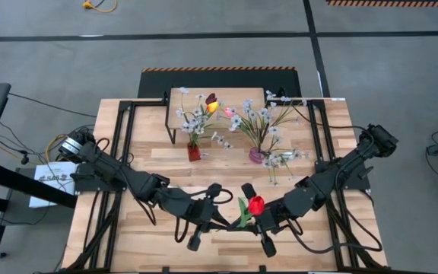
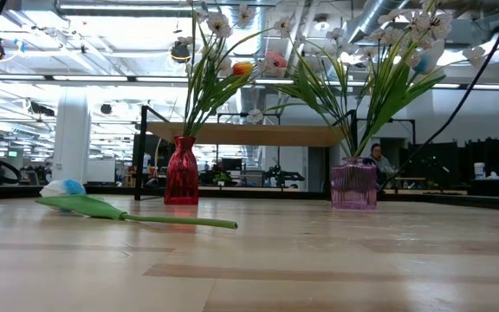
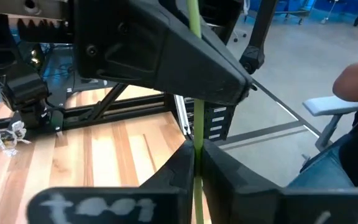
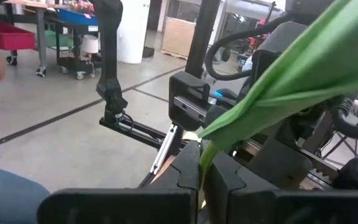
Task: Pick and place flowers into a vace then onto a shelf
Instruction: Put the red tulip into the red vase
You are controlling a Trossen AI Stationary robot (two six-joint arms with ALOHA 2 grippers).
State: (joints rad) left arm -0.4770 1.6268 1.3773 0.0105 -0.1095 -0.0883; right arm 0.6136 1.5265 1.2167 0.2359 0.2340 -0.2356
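A red tulip (image 1: 256,204) with a green stem and leaf (image 1: 243,217) hangs in the air over the table's near middle, between my two arms. My left gripper (image 1: 233,223) and my right gripper (image 1: 251,221) are both shut on its stem, facing each other. A red vase (image 1: 194,152) and a pink vase (image 1: 257,156) stand on the table in front of the shelf (image 1: 215,101), each holding flowers. In the low view another flower (image 2: 137,217) with a pale head lies flat on the table. My left gripper pinches the tulip's thin green stem (image 3: 196,144) between its two fingers, coming about level from the table's left. The fingers lie across the stem, which is clear of the table. My right gripper pinches the stem (image 4: 203,160) between its two fingers just below the leaf (image 4: 291,74), coming about level from the table's right. The fingers lie across the stem, and the flower is clear of the table.
Sprays of small white blossoms (image 1: 280,161) lean out over the table from the pink vase. Dark metal frame rails (image 1: 124,144) run along both sides of the tabletop. A person sits beyond the table (image 2: 376,158).
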